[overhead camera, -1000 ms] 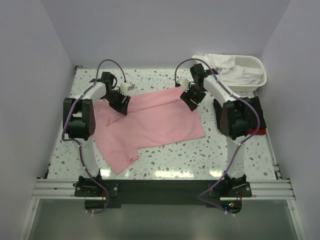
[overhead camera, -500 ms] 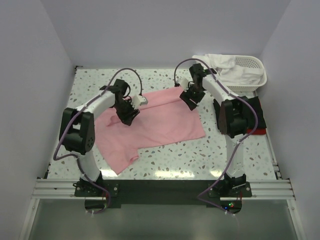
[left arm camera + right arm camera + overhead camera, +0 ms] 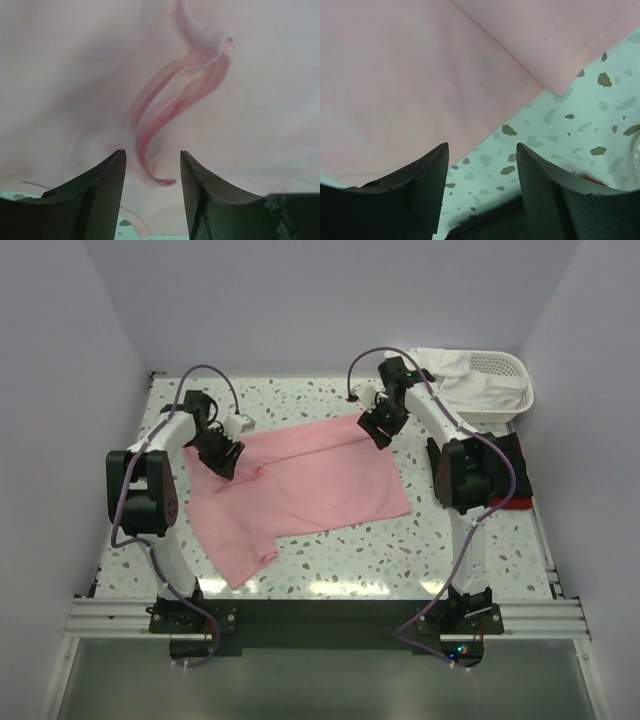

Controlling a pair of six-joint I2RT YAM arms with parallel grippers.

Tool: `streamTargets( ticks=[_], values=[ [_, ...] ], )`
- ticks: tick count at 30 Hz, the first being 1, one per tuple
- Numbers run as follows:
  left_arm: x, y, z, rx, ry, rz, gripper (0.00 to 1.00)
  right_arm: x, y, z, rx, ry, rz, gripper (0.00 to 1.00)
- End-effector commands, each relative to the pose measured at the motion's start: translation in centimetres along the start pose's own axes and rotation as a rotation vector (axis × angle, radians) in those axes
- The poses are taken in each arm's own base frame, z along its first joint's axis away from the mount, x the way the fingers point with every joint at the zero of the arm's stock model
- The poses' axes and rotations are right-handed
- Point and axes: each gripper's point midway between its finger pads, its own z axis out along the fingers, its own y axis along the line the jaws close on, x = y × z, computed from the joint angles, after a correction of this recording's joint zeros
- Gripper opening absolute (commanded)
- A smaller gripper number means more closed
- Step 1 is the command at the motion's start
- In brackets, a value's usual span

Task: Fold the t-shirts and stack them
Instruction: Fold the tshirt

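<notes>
Lying flat mid tabletop (image 3: 450, 540): pink t-shirt (image 3: 310, 485), long axis diag, near-left to far-right. L gripper (image 3: 222, 458) over its far-left edge, jaws apart, nothing pinched, raised crease (image 3: 170, 100) btwn them. R gripper (image 3: 378, 430) at shirt's far-right corner, jaws apart, empty.

T-shirt (image 3: 310, 485) flat on table (image 3: 480, 550), basket (image 3: 505, 375) at far-right corner
</notes>
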Motion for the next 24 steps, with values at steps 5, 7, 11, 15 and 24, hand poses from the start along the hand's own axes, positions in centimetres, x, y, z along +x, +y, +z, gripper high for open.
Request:
streamTargets(
  ticks=[5,7,11,15,24],
  values=[
    [2.4,-7.8,0.2,0.200,0.086,0.197,0.49,-1.0,-0.3,-0.6,0.002,-0.035,0.010,0.59],
    [3.1,-8.6,-0.1,0.188,0.104,0.252,0.47,-1.5,-0.8,-0.8,0.017,-0.051,0.012,0.57],
    [2.6,-7.4,-1.3,0.149,0.078,0.249,0.46,-2.6,-1.6,-0.7,0.042,-0.079,0.019,0.55],
    [0.0,-3.8,-2.4,0.067,-0.028,0.148,0.46,-4.2,-2.6,-0.1,0.093,-0.126,0.031,0.54],
    [-0.4,2.7,-0.3,-0.085,-0.040,-0.134,0.49,-5.2,-2.9,4.3,0.150,-0.120,-0.010,0.56]
  ],
)
